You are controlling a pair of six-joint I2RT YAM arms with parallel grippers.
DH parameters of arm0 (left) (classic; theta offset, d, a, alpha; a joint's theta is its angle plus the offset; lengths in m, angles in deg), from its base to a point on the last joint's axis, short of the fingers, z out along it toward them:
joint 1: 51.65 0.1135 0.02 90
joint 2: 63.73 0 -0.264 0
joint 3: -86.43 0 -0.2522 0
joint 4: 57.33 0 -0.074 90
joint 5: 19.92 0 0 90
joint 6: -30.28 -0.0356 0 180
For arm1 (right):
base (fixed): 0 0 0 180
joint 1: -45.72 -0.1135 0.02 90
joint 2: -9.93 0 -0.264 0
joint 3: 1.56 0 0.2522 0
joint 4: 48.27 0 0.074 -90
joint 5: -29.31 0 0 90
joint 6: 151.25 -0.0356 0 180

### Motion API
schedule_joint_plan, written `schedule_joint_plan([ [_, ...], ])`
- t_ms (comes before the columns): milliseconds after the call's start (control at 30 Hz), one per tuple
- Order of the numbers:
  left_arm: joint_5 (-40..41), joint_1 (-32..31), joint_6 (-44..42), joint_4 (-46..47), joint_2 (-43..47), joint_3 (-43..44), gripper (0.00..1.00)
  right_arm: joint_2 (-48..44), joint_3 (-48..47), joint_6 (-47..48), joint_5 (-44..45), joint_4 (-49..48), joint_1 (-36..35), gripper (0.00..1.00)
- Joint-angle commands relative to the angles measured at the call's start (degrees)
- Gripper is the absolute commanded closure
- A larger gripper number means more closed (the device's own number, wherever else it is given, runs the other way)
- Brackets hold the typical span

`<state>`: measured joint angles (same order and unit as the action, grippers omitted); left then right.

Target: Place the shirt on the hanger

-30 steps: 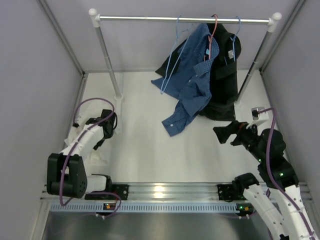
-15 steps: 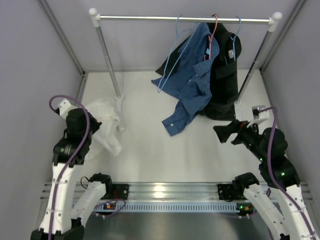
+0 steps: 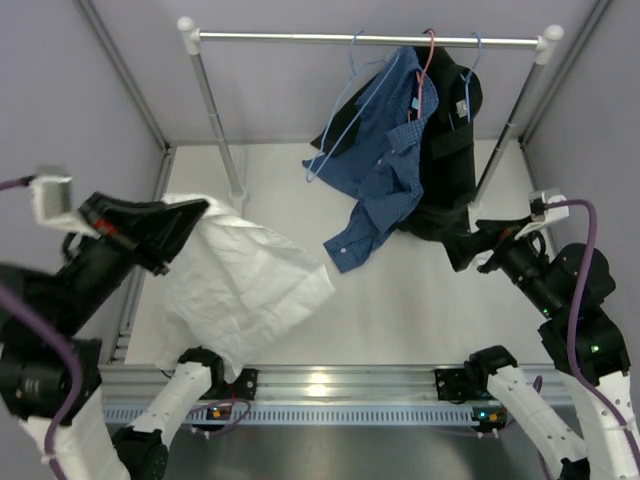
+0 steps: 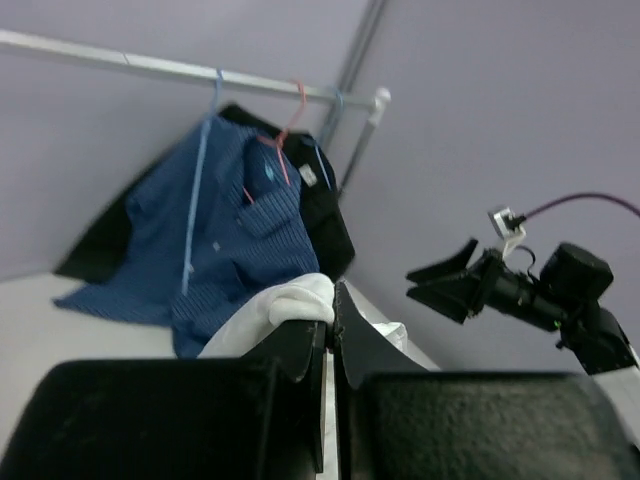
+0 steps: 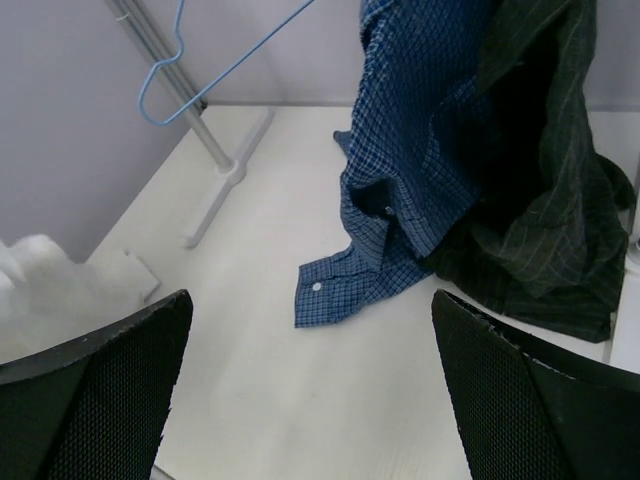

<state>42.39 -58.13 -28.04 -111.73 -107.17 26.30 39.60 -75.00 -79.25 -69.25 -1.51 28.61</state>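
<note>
My left gripper (image 3: 197, 214) is shut on the white shirt (image 3: 240, 285) and holds it up above the left of the floor, the cloth hanging spread below. In the left wrist view the jaws (image 4: 333, 300) pinch a white fold (image 4: 285, 305). The light-blue wire hanger (image 3: 340, 110) hangs bare and tilted from the rail, left of the blue checked shirt; it also shows in the left wrist view (image 4: 200, 180) and the right wrist view (image 5: 210, 65). My right gripper (image 3: 470, 245) is open and empty at the right, apart from the clothes (image 5: 310, 295).
A blue checked shirt (image 3: 385, 170) hangs from a red hanger, its sleeve trailing on the floor (image 5: 340, 285). A black garment (image 3: 450, 150) hangs beside it on a blue hanger. The rail (image 3: 280, 37) rests on two posts (image 3: 220, 130). Grey walls close in on both sides.
My left arm has risen high, lifting the white shirt off the floor and spreading it. My right gripper has moved a little up.
</note>
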Motion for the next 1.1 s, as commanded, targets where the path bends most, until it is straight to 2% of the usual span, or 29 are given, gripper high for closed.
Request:
schedule_joint_plan([
  [0,-16.61,0.15,4.09,-2.16,-7.89,-7.56,1.0,-0.66,-0.88,2.79,-7.68,0.67,0.32,0.01],
  [67,-18.02,0.15,5.75,-0.06,-7.19,-11.43,1.0,-0.32,0.78,3.41,-17.74,0.67,0.4,0.01],
  [133,-19.6,0.15,8.13,2.49,-5.61,-17.93,1.0,-0.14,2.45,3.06,-22.8,0.41,0.4,0.01],
  [233,-20.75,0.15,8.57,3.64,-5.42,-23.21,1.0,-1.98,6.85,1.48,-24.92,-1.43,0.4,0.01],
  [333,-15.4,-0.63,8.84,3.82,-7.08,-30.83,1.0,-3.39,11.68,-0.71,-27.3,-3.54,0.4,0.01],
  [367,-12.51,-1.42,8.66,4.08,-7.97,-33.13,1.0,-3.57,14.39,-1.33,-28.09,-4.25,0.4,0.0],
  [467,8.63,-9.84,11.53,5.57,-12.89,-41.66,1.0,-4.01,20.71,-4.93,-31.76,-8.81,0.4,0.0],
  [500,17.48,-13.87,12.87,9.75,-14.12,-44.03,1.0,-4.09,22.48,-6.07,-33.7,-10.65,0.4,0.01],
  [600,26.07,-15.05,19.72,15.48,-19.3,-50.46,1.0,-4.01,29.25,-12.48,-39.86,-20.32,-0.56,0.03],
  [667,30.57,-15.05,23.23,20.14,-22.54,-51.87,1.0,-3.74,32.07,-14.78,-37.87,-23.48,-4.05,0.02],
  [700,30.32,-15.05,23.6,22.95,-23.7,-52.14,1.0,-3.48,32.78,-14.96,-36.11,-24.11,-5.99,0.02],
  [733,29.27,-15.23,24.12,26.37,-25.27,-51.7,1.0,-3.39,34.26,-16.26,-31.22,-24.99,-10.62,0.03],
  [833,28.21,-16.72,22.03,27.81,-34.93,-43.73,1.0,-1.11,35.6,-16.46,-21.28,-28.33,-19.51,0.03],
  [867,26.56,-16.55,20.71,26.94,-37.65,-41.53,0.98,-0.15,35.6,-15.84,-12.8,-29.2,-27.03,0.03],
  [900,25.23,-16.46,20.09,25.54,-41.51,-37.42,0.49,2.91,35.25,-12.79,-9.15,-31.65,-31.11,0.02],
  [933,25.48,-16.46,19.74,23.09,-42.59,-35.55,0.25,4.76,34.64,-10.67,-4.5,-32.11,-35.67,0.01],
  [967,28.7,-16.46,19.47,17.5,-42.69,-34.31,0.05,9.39,32.02,-8.57,6.6,-31.77,-44.85,0.0],
  [1000,31.17,-16.37,19.38,15.79,-40.26,-34.56,0.02,11.88,30.17,-3.76,12.19,-30.46,-49.04,0.01],
  [1033,33.55,-16.28,19.03,14.38,-38.06,-35.52,0.02,14.77,26.58,-1.45,20.86,-29.92,-56.3,0.01],
  [1067,38.09,-15.76,18.86,11.93,-35.42,-36.83,0.02,20.81,24.72,0.58,23.99,-29.74,-59.16,0.0],
])
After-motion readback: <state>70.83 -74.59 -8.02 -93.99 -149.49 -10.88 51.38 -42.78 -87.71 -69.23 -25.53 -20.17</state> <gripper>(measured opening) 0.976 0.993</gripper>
